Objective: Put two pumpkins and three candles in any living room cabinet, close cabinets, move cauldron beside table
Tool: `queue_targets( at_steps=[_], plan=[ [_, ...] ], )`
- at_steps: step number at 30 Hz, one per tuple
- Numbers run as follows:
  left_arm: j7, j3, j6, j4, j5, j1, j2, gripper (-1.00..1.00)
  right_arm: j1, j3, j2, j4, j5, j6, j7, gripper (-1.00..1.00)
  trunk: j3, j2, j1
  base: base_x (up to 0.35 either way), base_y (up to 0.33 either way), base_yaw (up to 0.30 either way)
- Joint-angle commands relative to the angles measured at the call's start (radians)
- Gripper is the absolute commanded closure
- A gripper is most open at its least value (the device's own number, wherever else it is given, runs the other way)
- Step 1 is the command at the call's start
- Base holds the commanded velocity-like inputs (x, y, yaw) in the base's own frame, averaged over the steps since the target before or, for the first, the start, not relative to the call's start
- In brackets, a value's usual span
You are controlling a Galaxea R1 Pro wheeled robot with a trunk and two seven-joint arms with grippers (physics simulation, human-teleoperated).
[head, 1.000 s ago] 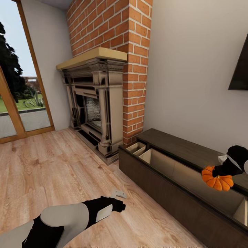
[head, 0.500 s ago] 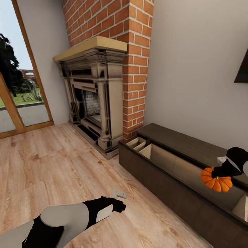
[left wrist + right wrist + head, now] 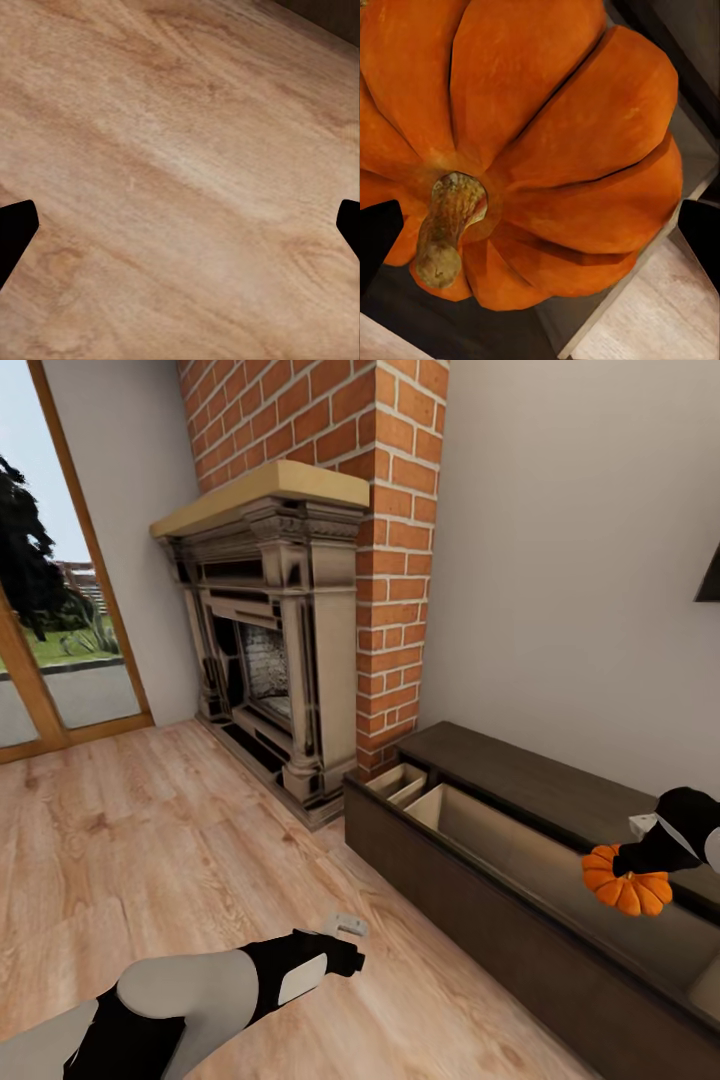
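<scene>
Right gripper (image 3: pixel 640 865) clamped on the pumpkin (image 3: pixel 628 882) above the open cabinet (image 3: pixel 520 880) drawer — stem facing the wrist camera; left gripper (image 3: pixel 180 225) jaws apart

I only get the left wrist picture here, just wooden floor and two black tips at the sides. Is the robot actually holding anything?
Observer: Not with that arm. The right gripper holds an orange pumpkin.
Operator: Where is the pumpkin, then?
Observer: In the head view it hangs over the open drawer of a long dark cabinet set against the wall; the inside of the drawer is light beige.
Operator: Which way up is it?
Observer: The right wrist view looks at its stem, and the fingertips sit at either side of it.
Operator: What else is in the room?
Observer: A stone fireplace under a red brick chimney, just beyond the cabinet's end.
</scene>
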Motion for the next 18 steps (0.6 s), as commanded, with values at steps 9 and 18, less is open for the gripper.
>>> queue_targets(
  at_steps=[9, 18],
  plan=[
    [0.006, -0.004, -0.001, -0.003, 0.004, -0.002, 0.001, -1.00, -0.001, -0.004, -0.001, 0.001, 0.011, -0.002, 0.005, 1.00, -0.009, -0.001, 0.001, 0.047, 0.000, 0.000],
    [0.000, -0.004, 0.001, -0.004, 0.004, -0.002, 0.000, -1.00, 0.016, -0.004, -0.002, 0.001, 0.008, -0.015, -0.036, 1.00, -0.044, -0.003, 0.005, 0.001, 0.000, 0.000]
  ],
)
